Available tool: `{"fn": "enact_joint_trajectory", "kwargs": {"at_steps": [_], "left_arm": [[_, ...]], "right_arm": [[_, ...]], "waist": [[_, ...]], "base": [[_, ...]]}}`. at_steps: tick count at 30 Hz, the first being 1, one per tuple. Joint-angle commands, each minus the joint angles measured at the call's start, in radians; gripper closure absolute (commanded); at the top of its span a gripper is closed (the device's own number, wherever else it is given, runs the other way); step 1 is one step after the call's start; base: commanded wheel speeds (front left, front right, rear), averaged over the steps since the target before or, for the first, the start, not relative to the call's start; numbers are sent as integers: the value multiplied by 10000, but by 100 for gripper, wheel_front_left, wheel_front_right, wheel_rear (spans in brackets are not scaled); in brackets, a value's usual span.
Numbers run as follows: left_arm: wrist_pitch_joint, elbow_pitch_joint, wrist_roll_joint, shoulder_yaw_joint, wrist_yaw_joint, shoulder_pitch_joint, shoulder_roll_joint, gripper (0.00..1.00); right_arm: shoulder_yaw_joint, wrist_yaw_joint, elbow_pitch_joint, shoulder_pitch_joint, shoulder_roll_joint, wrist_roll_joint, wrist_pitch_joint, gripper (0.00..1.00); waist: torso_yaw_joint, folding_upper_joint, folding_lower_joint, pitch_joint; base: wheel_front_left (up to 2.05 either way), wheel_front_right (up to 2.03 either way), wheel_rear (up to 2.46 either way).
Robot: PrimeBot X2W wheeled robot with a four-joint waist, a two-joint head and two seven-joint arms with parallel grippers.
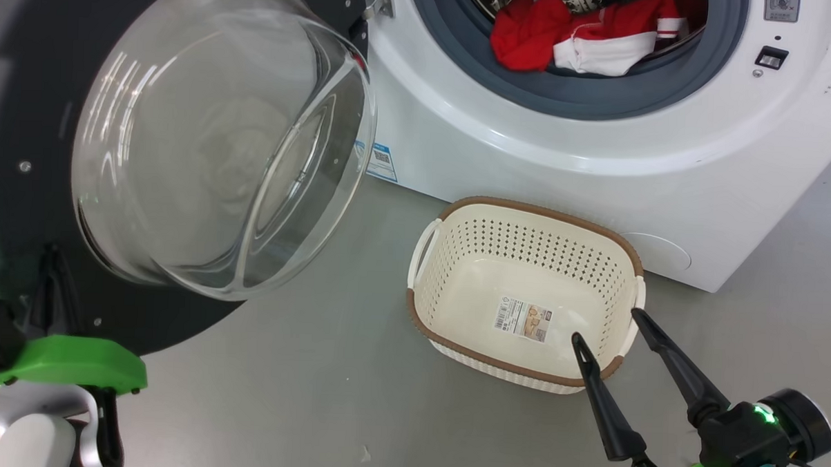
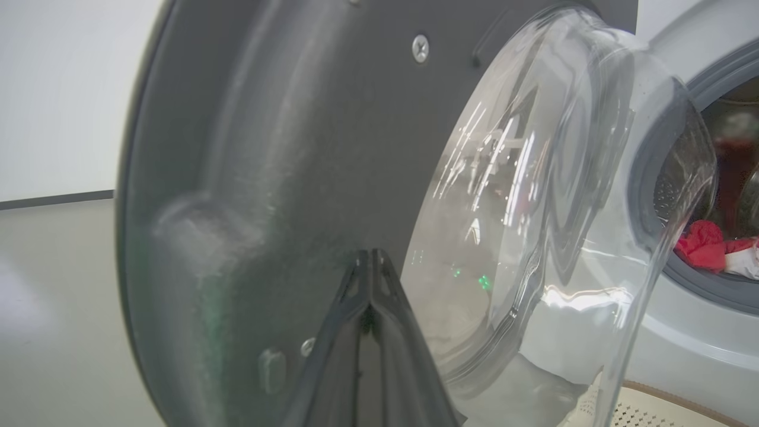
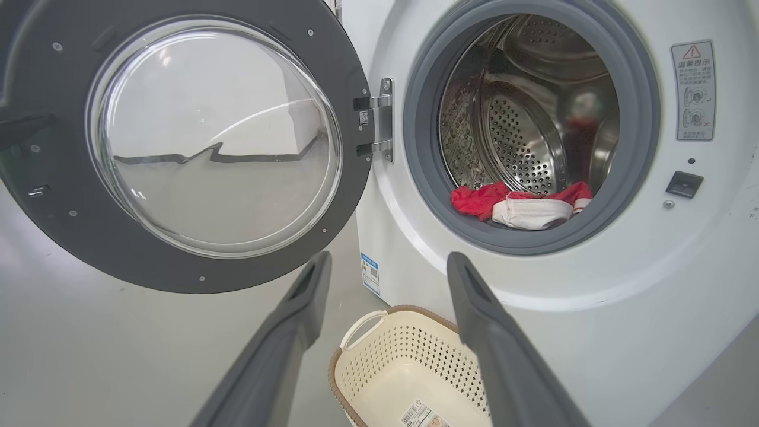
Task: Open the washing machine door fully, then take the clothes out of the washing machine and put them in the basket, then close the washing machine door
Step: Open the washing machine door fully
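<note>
Fingers [image 1: 606, 406] of right gripper [image 1: 607, 326] spread wide, empty, over near rim of basket [image 1: 526, 244]. Left gripper [image 2: 370, 258] pinched shut, tips seemingly against inner face of washing machine door [image 2: 237, 148], swung open. Clothes [image 1: 526, 30] heaped at mouth of washing machine [image 1: 528, 161].

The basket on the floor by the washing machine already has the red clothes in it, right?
No. The basket does sit on the floor by the washing machine, but the red clothes lie inside the machine; the basket holds just a paper label. The head view shows it.
</note>
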Motion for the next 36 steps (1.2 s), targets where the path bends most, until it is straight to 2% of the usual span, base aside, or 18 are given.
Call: {"fn": "enact_joint_trajectory", "kwargs": {"at_steps": [1,21,30,36], "left_arm": [[-108,-43,-21,575,-15,-447,556,100],[-339,1963,-33,1090,-699,-1882,968,100],[-351,1869,220,1070,-802,-1932,773,100],[-352,1295,495,889,-726,-1550,493,100]], "right_arm": [[292,50,-351,-463,-24,-97,51,0],[479,50,-446,-634,-24,-316,239,0],[442,50,-425,-570,-24,-243,201,0],[441,50,-344,-567,-24,-132,108,0]], "waist": [[9,0,0,6],[-211,0,0,220],[-196,0,0,161],[-145,0,0,156]], "base": [[0,0,0],[0,0,0],[0,0,0],[0,0,0]]}}
